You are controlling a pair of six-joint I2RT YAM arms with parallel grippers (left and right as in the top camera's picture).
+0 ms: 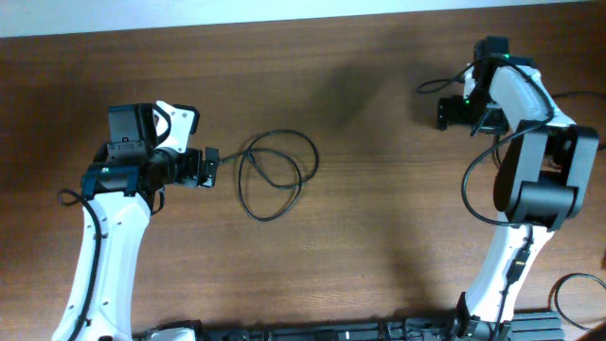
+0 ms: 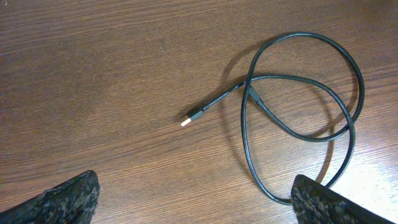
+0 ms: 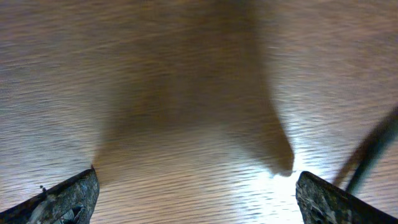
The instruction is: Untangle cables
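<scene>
Overhead: looped cable (image 1: 275,180) on table (image 1: 379,237) left of centre, plug (image 2: 194,116) end toward left gripper (image 1: 210,168), just beside it; loop extends toward table middle. Left fingers spread wide, empty. Right gripper (image 3: 196,186) well apart, wide, empty. Left arm nearer.

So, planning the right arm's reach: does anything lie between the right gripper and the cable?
No; the overhead view shows only bare table between the right gripper and the cable.
</scene>
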